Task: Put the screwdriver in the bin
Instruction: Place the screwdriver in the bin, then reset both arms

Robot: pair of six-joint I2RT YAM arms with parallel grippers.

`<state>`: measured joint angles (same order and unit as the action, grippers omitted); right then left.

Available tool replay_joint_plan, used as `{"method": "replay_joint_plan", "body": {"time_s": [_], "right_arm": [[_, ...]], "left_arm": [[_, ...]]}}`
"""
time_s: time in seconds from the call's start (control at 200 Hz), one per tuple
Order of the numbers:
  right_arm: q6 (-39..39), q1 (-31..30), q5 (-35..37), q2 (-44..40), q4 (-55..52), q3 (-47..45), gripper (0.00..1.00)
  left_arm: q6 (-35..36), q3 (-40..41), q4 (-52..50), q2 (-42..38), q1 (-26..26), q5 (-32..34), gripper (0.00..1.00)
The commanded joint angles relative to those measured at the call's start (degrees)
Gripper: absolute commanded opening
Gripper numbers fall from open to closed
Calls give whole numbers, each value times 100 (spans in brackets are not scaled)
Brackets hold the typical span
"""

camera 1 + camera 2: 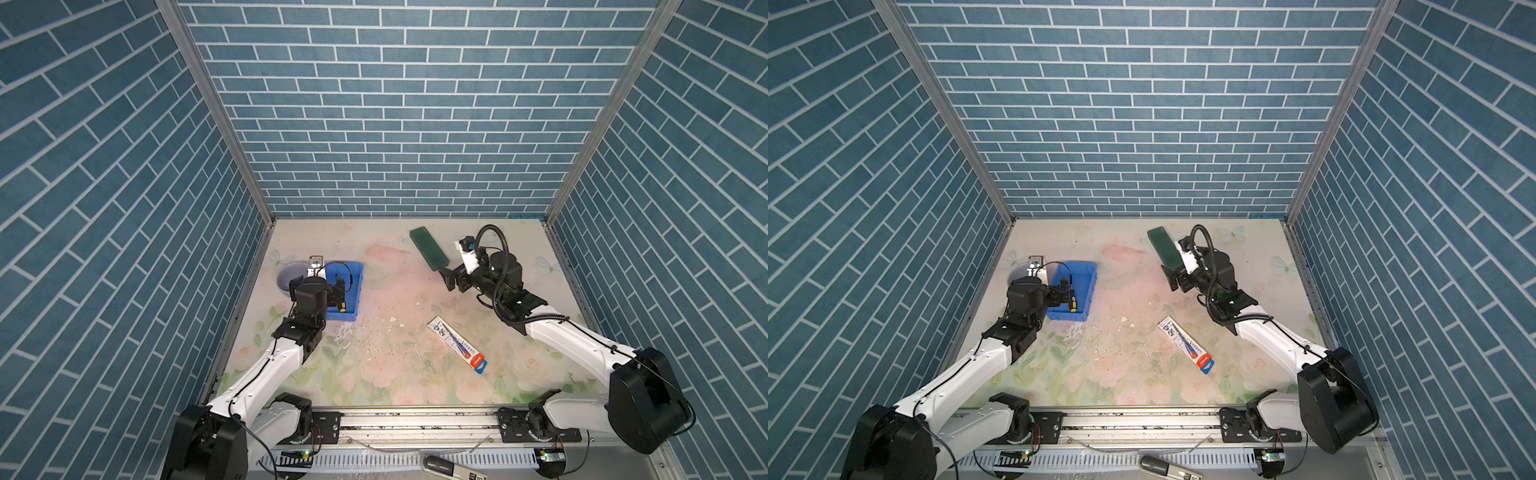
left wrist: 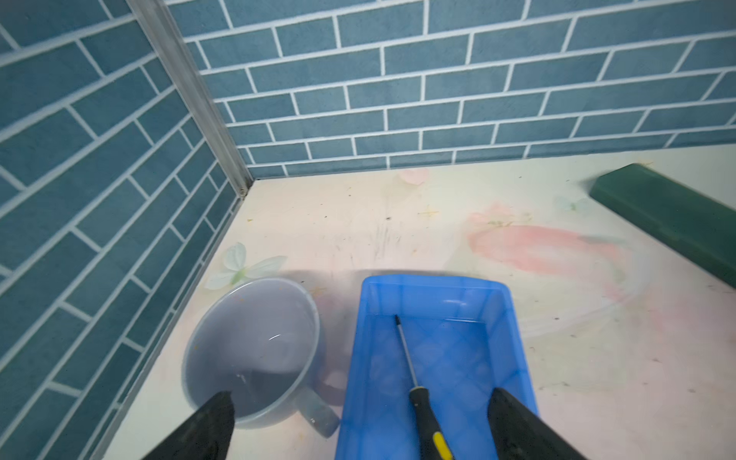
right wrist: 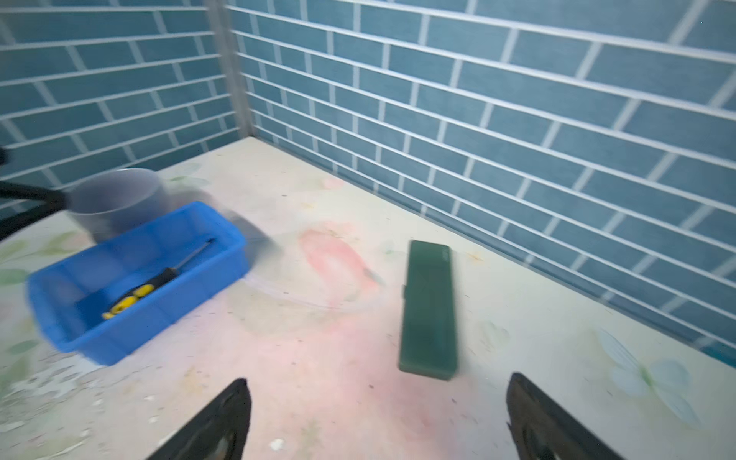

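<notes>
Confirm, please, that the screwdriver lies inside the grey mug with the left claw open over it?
Not quite: the right wrist view shows the screwdriver lying inside the blue bin, not the grey mug beside it. The left claw is open over it.

Blue brick-pattern walls (image 1: 399, 104), alu corner posts (image 1: 215, 104), worn floral tabletop (image 1: 395, 365)

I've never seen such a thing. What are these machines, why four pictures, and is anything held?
These are two robot arms on a table, each ending in a pincer called a gripper. Two pictures look down from above; two come from cameras on the arms' wrists. The left gripper hangs open above the blue bin, where the screwdriver lies; a grey mug stands beside it. The right gripper, open too, faces a green case. A toothpaste box lies nearer the arms' bases. Nothing is held.
</notes>
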<state>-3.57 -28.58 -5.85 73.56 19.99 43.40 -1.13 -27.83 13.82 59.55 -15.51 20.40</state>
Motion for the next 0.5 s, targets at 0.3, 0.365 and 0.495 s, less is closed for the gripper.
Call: {"method": "replay_joint_plan", "body": {"time_s": [0.3, 0.365, 0.495], "right_arm": [[93, 1679, 1678, -554, 532, -1448, 99], [226, 1916, 1750, -456, 784, -1636, 99], [228, 2202, 1794, -97, 1534, -2003, 99]], "left_arm": [[416, 951, 1794, 509, 538, 253, 100], [411, 985, 2035, 734, 633, 125, 100], [409, 1064, 2731, 1216, 872, -427, 100]]}}
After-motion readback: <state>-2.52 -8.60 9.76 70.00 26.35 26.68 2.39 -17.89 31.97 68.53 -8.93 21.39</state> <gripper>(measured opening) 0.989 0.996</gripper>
